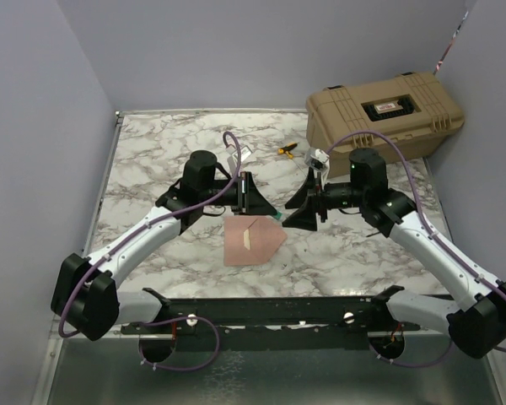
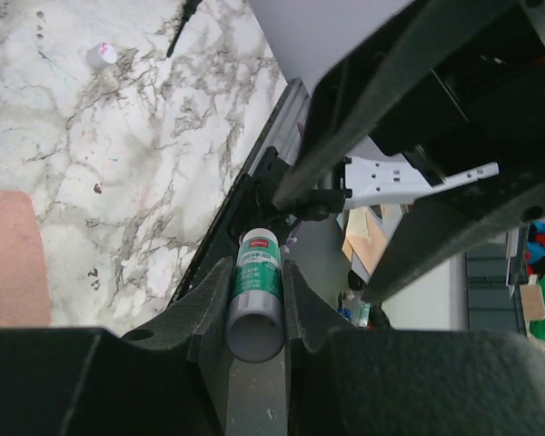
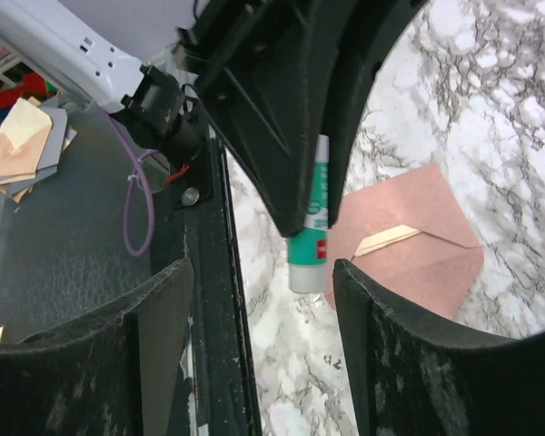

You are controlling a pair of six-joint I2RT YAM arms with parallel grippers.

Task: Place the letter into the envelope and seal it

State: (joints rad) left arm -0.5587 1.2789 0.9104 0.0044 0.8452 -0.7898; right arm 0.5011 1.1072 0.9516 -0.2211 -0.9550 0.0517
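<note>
The left gripper (image 1: pixel 266 209) has its jaws clamped on a green-and-white plastic glue stick (image 2: pixel 257 291), held high above the salmon-tan paper envelope (image 1: pixel 249 240). The envelope lies flat on the marble table (image 1: pixel 169 143) with its pointed flap open. The right gripper (image 3: pixel 259 282) hovers close by, jaws wide apart.

Top camera high, looking down on table (image 1: pixel 169 143), wrist cameras close, both showing glue stick (image 2: pixel 257 272)

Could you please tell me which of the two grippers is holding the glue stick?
The left gripper: it is shut on the green-and-white glue stick, while the right gripper stands open and empty.
</note>
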